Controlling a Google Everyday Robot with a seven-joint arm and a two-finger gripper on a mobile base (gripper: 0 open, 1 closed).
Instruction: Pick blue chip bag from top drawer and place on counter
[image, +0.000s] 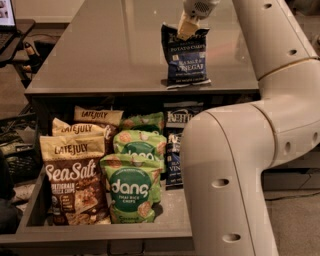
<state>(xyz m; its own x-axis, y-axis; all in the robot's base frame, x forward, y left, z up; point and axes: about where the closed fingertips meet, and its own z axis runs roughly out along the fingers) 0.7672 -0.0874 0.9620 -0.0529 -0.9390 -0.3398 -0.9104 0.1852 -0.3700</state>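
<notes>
The cream-fingered gripper hangs at the top of the view, pinching the upper edge of the dark navy Kettle chip bag. The bag stands upright, its bottom on the glossy grey worktop near the front edge. Below, the open dark-grey top drawer holds brown Late July bags, green Dang bags and more navy bags, partly hidden by the white robot arm.

Warm, dim overhead light leaves a pale sheen on the counter and shadow at the back of the top drawer. The gripper, well lit over the counter, pinches the top of the blue chip bag.
</notes>
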